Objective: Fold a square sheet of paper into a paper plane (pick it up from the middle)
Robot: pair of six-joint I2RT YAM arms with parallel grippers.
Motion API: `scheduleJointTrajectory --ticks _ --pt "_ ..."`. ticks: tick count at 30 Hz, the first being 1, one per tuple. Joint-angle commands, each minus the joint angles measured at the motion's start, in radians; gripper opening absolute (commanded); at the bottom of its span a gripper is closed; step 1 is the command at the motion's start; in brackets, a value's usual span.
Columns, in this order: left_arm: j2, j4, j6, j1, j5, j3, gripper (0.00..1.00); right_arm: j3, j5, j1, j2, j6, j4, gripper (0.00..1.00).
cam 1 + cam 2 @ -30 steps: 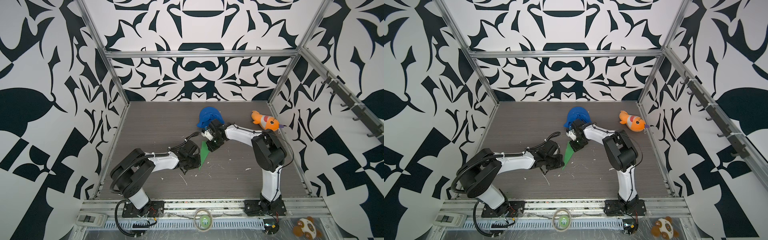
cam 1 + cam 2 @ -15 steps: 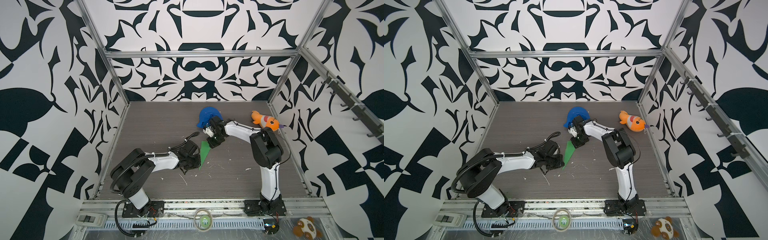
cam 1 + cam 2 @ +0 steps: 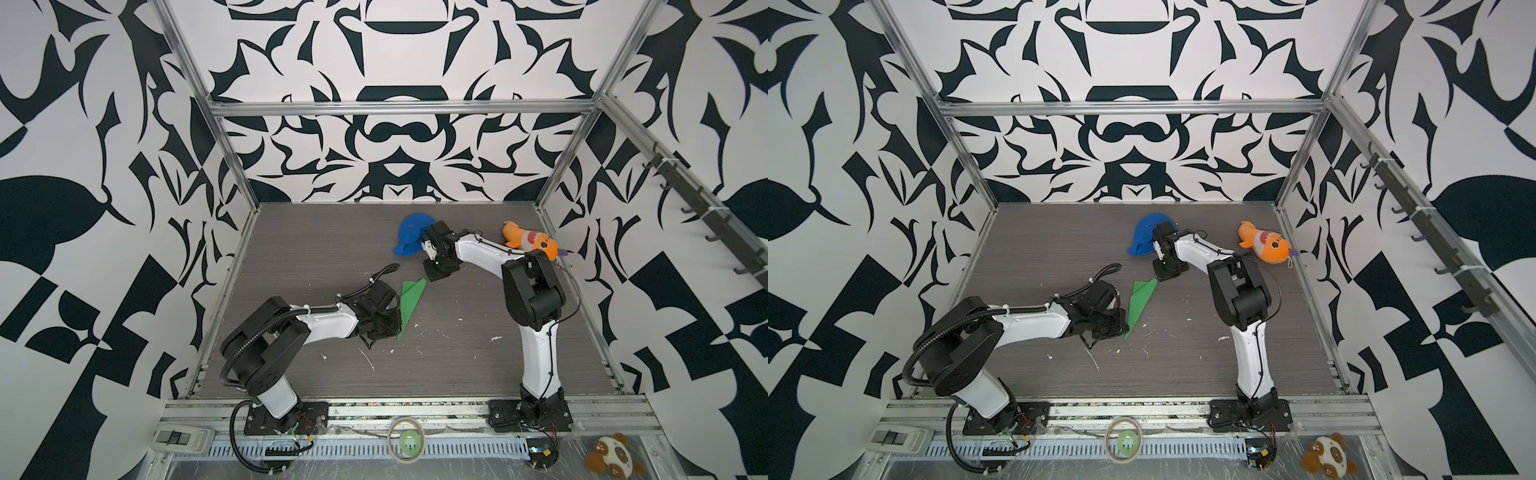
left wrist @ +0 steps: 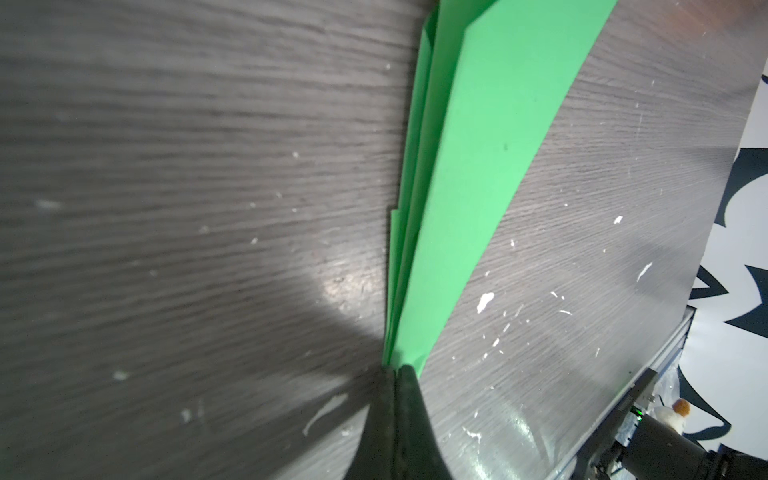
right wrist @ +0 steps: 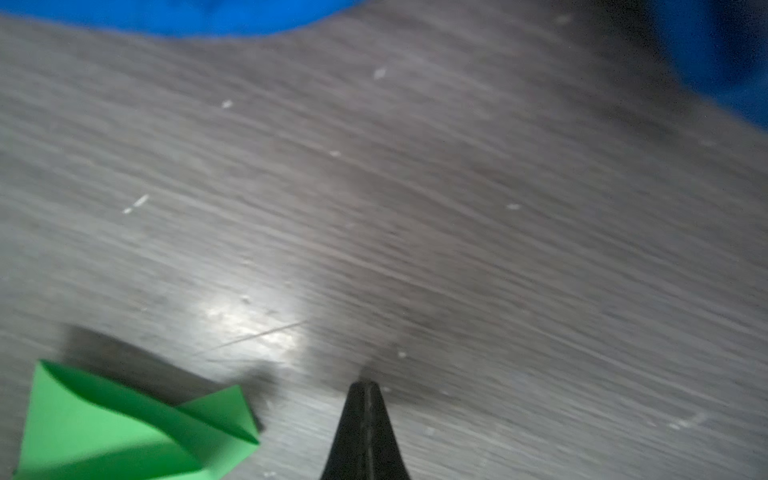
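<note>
Lately backed right gripper [image 5: 368, 386], clenched and empty, off wide end of paper plane [image 3: 409, 303] toward blue cloth [image 3: 411, 237], tail now just beside its tips; kept left gripper [image 4: 397, 370] clenched against pointed nose.

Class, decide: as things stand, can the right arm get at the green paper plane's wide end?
Probably yes: the right gripper, fingers shut, is close beside the folded bright green paper plane, with only bare grey wood-grain table between.

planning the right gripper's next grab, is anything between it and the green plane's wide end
Nothing visible: only bare table lies between the shut right gripper and the wide end of the paper plane. The blue cloth is on the gripper's far side.
</note>
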Motion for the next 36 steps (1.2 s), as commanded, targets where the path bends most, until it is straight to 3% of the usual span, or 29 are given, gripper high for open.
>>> scheduleJointTrajectory --ticks 1,8,13,22,36 --pt "0.048 -0.14 -0.003 -0.002 -0.024 -0.022 0.0 -0.059 0.021 0.003 -0.159 0.054 0.012 0.0" --pt "0.051 -0.131 -0.007 -0.001 -0.027 -0.019 0.0 -0.32 -0.294 0.067 -0.365 0.125 0.146 0.0" --pt "0.049 -0.133 -0.008 -0.002 -0.029 -0.019 0.0 -0.37 -0.402 0.138 -0.381 0.157 0.187 0.0" --pt "0.051 -0.134 -0.008 -0.002 -0.023 -0.01 0.0 -0.354 -0.441 0.2 -0.262 0.165 0.225 0.0" --pt "-0.02 -0.088 -0.027 -0.003 -0.036 0.004 0.0 -0.356 -0.333 0.2 -0.162 0.151 0.174 0.0"
